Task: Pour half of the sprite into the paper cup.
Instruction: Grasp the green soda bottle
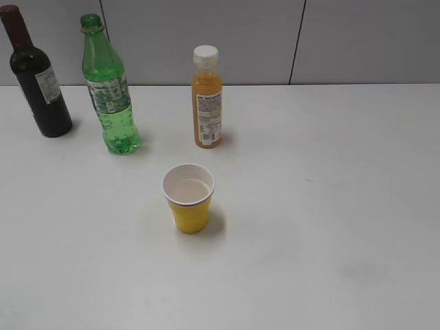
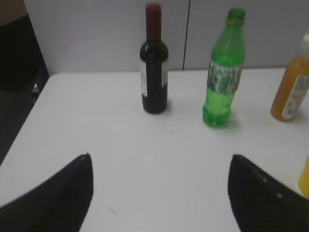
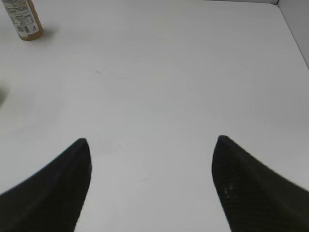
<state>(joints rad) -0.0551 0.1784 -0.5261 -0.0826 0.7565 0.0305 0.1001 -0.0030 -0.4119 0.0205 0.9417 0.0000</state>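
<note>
The sprite, a tall green capped bottle with a white-green label, stands upright at the back left of the white table; it also shows in the left wrist view. The paper cup, yellow with a white inside, stands in the middle, nearer than the bottles; a yellow sliver of it shows at the right edge of the left wrist view. My left gripper is open and empty, well short of the sprite. My right gripper is open and empty over bare table. Neither gripper shows in the exterior view.
A dark wine bottle stands left of the sprite, also in the left wrist view. An orange juice bottle with a white cap stands right of it, also in both wrist views. A grey wall runs behind the table.
</note>
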